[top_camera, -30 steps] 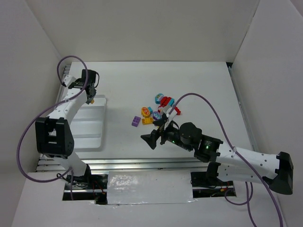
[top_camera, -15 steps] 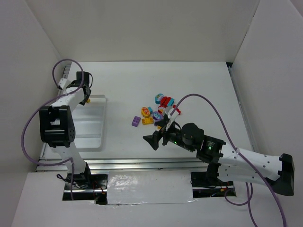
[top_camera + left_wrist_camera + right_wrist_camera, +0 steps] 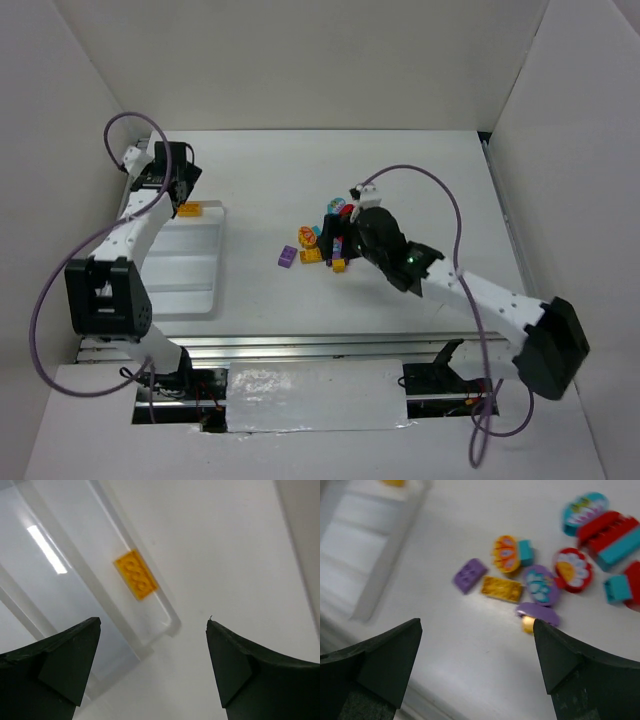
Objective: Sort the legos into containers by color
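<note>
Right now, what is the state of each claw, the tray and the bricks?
Left claw: open, empty, above the tray's corner.
Right claw: open, empty, above the loose bricks.
Yellow brick: lying flat in the tray's farthest row, near the corner.
Tray: holds only that one brick.
Loose bricks: unsorted, clustered on the table, colours mixed.

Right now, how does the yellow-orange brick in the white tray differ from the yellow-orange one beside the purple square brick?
The yellow-orange rectangular brick in the tray lies alone in an edge row of the white plastic tray; the yellow-orange rectangular brick on the table sits among others, beside the purple square brick. The open left pincer faces the tray brick, the open right pincer the table brick. Both lie flat, ungripped.
</note>
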Robot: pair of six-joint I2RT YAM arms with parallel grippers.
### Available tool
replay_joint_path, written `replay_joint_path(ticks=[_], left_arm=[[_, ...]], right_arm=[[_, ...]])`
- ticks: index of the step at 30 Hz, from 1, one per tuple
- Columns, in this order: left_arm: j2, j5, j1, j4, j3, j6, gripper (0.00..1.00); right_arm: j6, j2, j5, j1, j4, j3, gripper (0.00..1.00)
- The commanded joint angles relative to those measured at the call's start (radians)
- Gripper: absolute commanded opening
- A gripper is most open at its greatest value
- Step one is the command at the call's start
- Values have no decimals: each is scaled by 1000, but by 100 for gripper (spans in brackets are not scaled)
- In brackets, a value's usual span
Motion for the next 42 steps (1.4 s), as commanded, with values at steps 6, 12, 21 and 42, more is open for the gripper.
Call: replay_joint_path(ticks=[6, 12, 21, 42], left_arm=[[-443, 162, -271, 29, -188, 241, 100], [-629, 294, -328, -67, -292, 339, 100], [-793, 302, -328, -214, -335, 491, 99], [-781, 287, -328, -228, -353, 548, 99]], right_arm=[[232, 450, 106, -148, -350, 309, 96], [256, 530, 118, -141, -343, 294, 85], [270, 584, 98, -120, -282, 251, 67], [219, 673, 155, -108, -265, 273, 35]])
